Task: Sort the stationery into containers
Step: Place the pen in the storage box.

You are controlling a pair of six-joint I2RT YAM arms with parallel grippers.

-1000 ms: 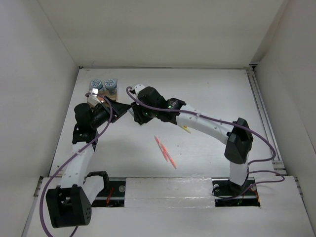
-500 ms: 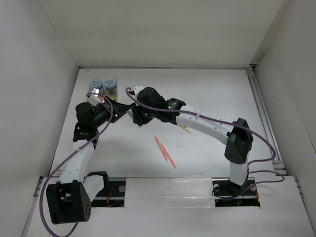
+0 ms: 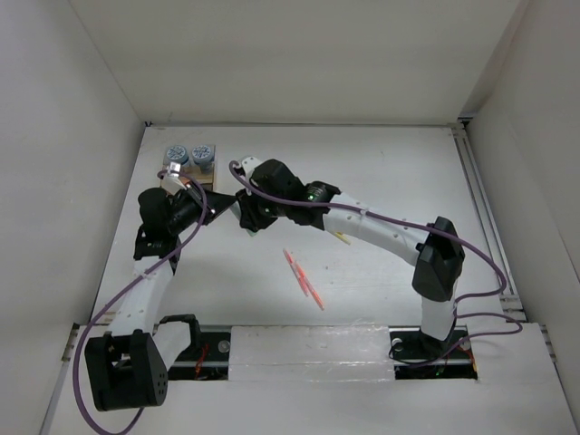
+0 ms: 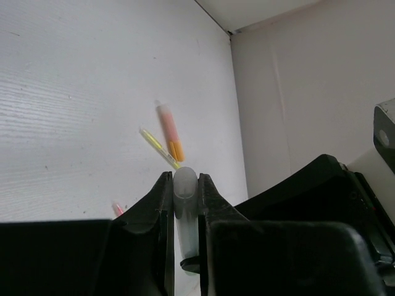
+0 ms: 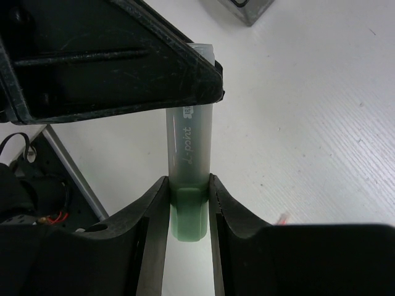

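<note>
A light green highlighter (image 5: 190, 148) with a translucent barrel and a green cap (image 5: 189, 213) is held between both grippers above the table. My right gripper (image 5: 188, 182) is shut on the cap end. My left gripper (image 4: 184, 179) is shut on the translucent end (image 4: 185, 185). In the top view the two grippers meet, left (image 3: 214, 201) and right (image 3: 237, 208), just in front of the wooden organiser tray (image 3: 196, 178). Two blue-and-white cylinders (image 3: 176, 156) (image 3: 202, 155) stand at the tray's far side. Two pink-red pens (image 3: 304, 279) lie mid-table.
A pale yellow pen (image 3: 343, 238) lies partly under the right arm. The left wrist view shows an orange highlighter (image 4: 169, 132) and a thin yellow pen (image 4: 155, 145) on the table. White walls enclose the table on three sides.
My left gripper has closed on the highlighter, and my right gripper has shifted slightly to the left. The pens on the table have not moved.
</note>
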